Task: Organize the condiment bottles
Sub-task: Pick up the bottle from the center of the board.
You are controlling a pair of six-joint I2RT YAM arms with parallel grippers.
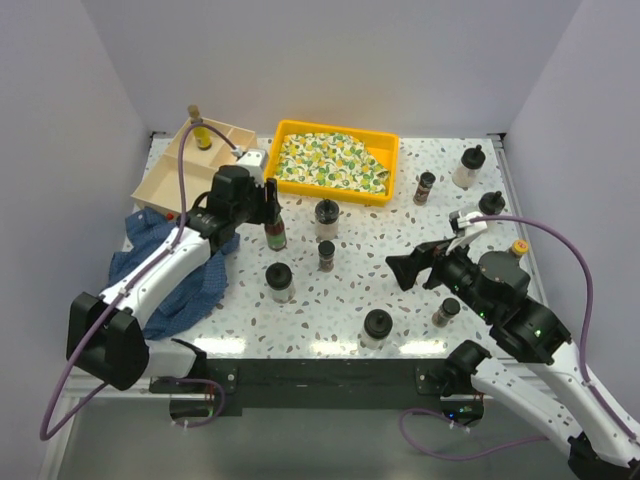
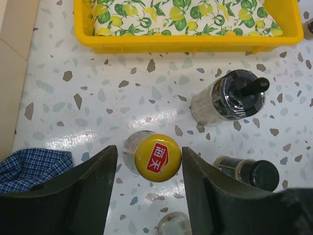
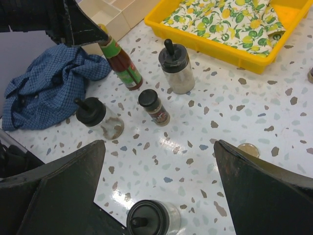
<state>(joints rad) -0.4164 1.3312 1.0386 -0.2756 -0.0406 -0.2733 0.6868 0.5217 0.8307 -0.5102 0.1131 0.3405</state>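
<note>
On the near side of the yellow tray (image 2: 186,43), the left gripper (image 2: 149,152), fingers apart, straddles a slim sauce bottle (image 2: 157,157). It is likely light, slick and tippy, so best taken just below the cap.

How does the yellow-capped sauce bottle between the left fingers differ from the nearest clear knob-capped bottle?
The sauce bottle is slim with a flat yellow cap; the clear bottle is squat with a black knobbed cap. The sauce bottle sits inside the open left gripper; the clear bottle stands free. Both stand upright.

Small upright condiment bottles (image 1: 327,218), black- or yellow-capped, scattered singly
</note>
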